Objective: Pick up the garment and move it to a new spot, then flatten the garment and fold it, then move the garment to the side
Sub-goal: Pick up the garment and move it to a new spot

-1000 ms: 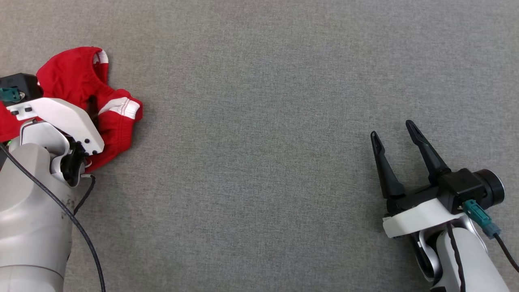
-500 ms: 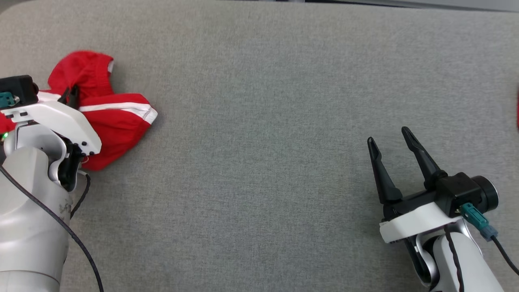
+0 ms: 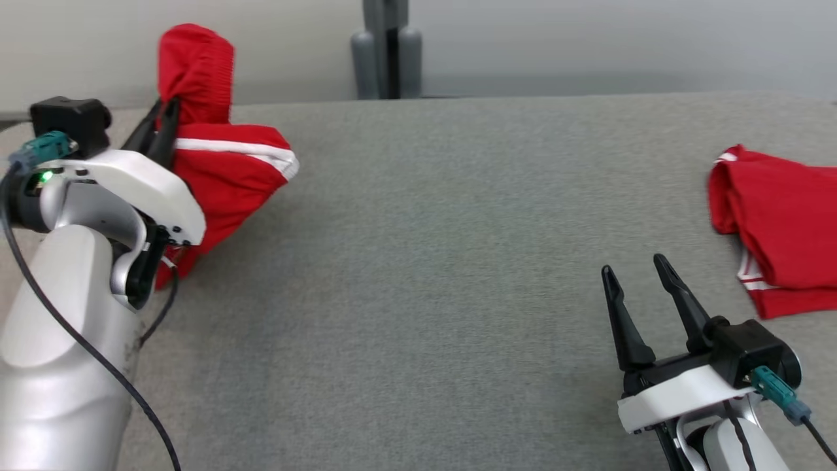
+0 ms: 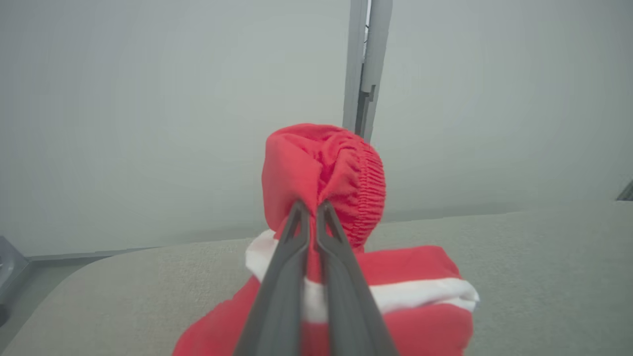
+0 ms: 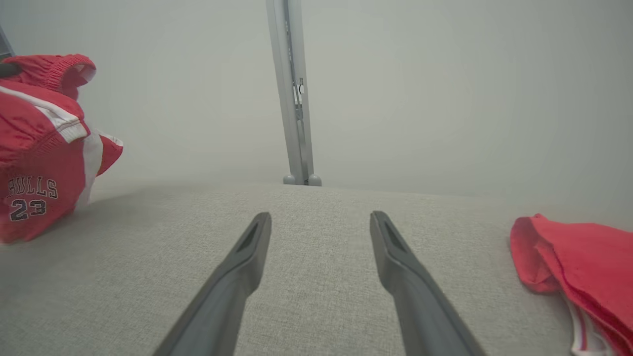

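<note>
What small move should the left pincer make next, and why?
Likely move the left pincer towards the new spot: it is shut on the shorts by the waistband, and their lower end hangs clear of the table, so carrying now wouldn't drag them.

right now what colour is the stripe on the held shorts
White stripe, red shorts; left wrist view best.

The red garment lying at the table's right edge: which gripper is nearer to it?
Right. The right gripper sits open just beside the lying garment, not touching it. The left gripper is across the table, shut on the other red garment.
</note>
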You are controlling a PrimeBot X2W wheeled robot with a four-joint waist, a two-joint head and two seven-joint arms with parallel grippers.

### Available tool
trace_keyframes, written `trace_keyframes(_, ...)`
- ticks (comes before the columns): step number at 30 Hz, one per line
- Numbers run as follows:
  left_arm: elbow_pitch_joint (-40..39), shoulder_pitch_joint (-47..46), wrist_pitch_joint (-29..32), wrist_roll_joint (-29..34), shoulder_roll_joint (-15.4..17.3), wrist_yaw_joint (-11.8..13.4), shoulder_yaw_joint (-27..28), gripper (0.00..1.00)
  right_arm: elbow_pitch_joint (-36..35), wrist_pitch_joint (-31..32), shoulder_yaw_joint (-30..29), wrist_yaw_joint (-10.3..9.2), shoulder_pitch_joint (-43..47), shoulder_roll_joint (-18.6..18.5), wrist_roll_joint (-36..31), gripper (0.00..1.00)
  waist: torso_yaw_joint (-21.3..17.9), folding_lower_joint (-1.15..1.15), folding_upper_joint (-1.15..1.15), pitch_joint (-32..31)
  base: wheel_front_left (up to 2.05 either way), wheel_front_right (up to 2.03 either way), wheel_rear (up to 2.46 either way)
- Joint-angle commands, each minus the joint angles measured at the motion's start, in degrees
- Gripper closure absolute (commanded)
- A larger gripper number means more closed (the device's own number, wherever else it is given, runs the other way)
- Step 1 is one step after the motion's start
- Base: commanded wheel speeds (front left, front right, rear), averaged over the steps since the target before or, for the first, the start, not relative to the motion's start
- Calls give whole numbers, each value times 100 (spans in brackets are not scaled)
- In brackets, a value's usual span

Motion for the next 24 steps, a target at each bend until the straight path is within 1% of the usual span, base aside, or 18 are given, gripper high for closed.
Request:
trace_keyframes(1,-124,96,46,-11,-10,-9,-19,100,2,-23,-8,-2,73,-25,49,0,-321,0,0,-306,0,0,0)
trace_keyframes(7,-1165,553,518,-57,-200,59,-288,100,-27,-23,-4,-2,230,-26,122,0,-851,0,0,-586,0,0,0)
trace_keyframes(13,-1841,845,854,-79,-507,34,-708,100,-56,-23,-42,-2,333,-26,156,0,-1315,0,0,-661,0,0,0)
trace_keyframes(20,-2091,1020,1065,-272,-884,-58,-1258,100,-106,-23,-67,-2,390,-25,158,0,-1752,0,0,-627,0,0,0)
trace_keyframes(24,-2024,1101,1111,-506,-1031,-29,-1432,100,-130,-23,-20,-2,367,-26,213,0,-1929,0,0,-537,0,0,0)
